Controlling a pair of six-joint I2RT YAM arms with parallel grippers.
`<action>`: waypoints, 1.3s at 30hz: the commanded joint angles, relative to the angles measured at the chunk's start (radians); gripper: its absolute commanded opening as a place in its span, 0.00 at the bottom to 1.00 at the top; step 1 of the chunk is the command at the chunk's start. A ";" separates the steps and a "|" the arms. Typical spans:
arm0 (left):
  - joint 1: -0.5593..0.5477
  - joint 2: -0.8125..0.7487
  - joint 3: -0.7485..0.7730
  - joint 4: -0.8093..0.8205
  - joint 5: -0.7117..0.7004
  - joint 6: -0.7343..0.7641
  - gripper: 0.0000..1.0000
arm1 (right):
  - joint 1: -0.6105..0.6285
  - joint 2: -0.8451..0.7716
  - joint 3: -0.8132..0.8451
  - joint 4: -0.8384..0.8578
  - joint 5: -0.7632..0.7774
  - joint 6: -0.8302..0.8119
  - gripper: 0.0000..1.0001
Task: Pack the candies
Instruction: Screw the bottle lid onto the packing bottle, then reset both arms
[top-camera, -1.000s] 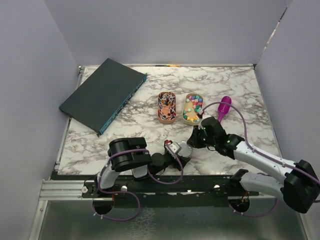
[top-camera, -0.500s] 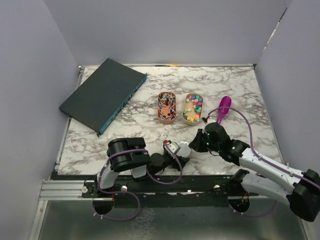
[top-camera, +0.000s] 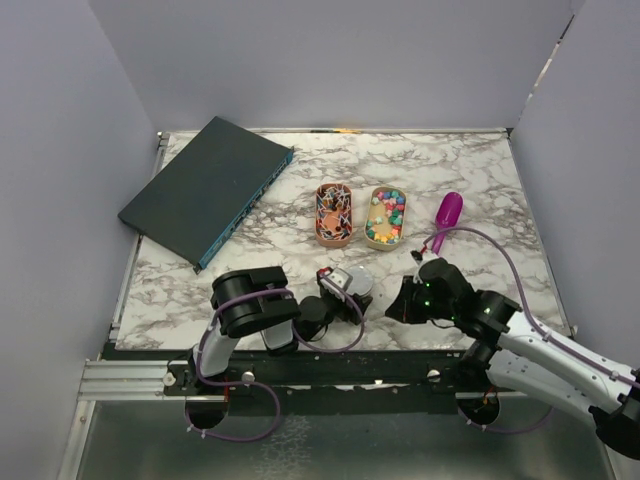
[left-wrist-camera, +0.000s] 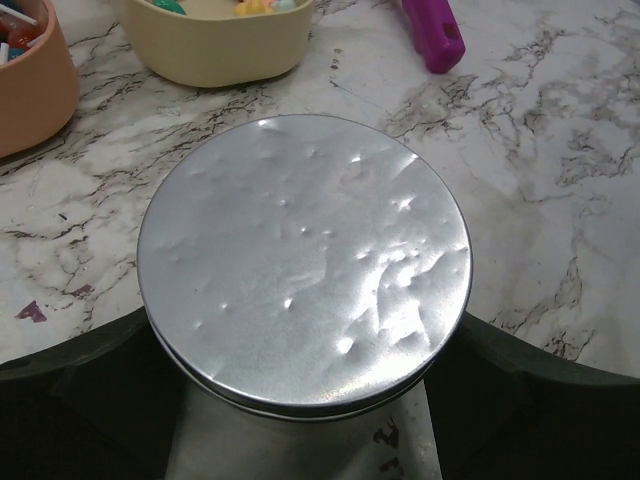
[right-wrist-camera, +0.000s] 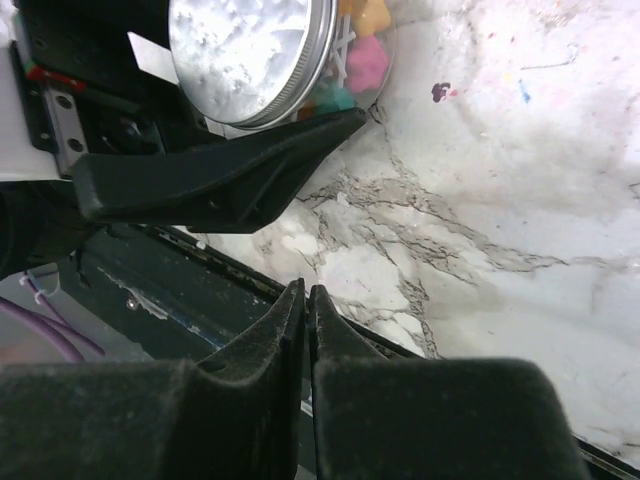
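My left gripper (top-camera: 343, 292) is shut on a clear jar with a silver lid (left-wrist-camera: 305, 260); its dark fingers (left-wrist-camera: 85, 360) flank the jar on both sides. In the right wrist view the jar (right-wrist-camera: 262, 48) shows pink, yellow and teal candies (right-wrist-camera: 362, 55) under the lid. An orange tray of wrapped candies (top-camera: 333, 213) and a cream tray of coloured ball candies (top-camera: 386, 216) stand side by side mid-table. My right gripper (top-camera: 399, 303) is shut and empty, low over the marble just right of the jar; its closed tips (right-wrist-camera: 307, 290) point left, toward the jar.
A purple scoop (top-camera: 447, 215) lies right of the cream tray and shows in the left wrist view (left-wrist-camera: 432, 30). A dark blue flat box (top-camera: 207, 190) lies at the back left. Grey walls enclose the marble table (top-camera: 500, 200) on three sides.
My right arm has pulled back from the cream tray toward the near edge, gripper shut. My left gripper has shifted the jar slightly left and away. The scoop stays on the table.
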 joint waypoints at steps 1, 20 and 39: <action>0.002 0.006 -0.008 -0.200 -0.041 -0.043 0.63 | 0.002 -0.051 0.066 -0.093 0.095 0.027 0.10; 0.001 -0.177 0.009 -0.478 -0.076 -0.004 0.99 | 0.002 0.002 0.156 -0.084 0.234 -0.039 0.28; 0.002 -0.555 0.019 -0.948 -0.059 -0.036 0.99 | 0.001 0.086 0.261 -0.072 0.362 -0.146 0.42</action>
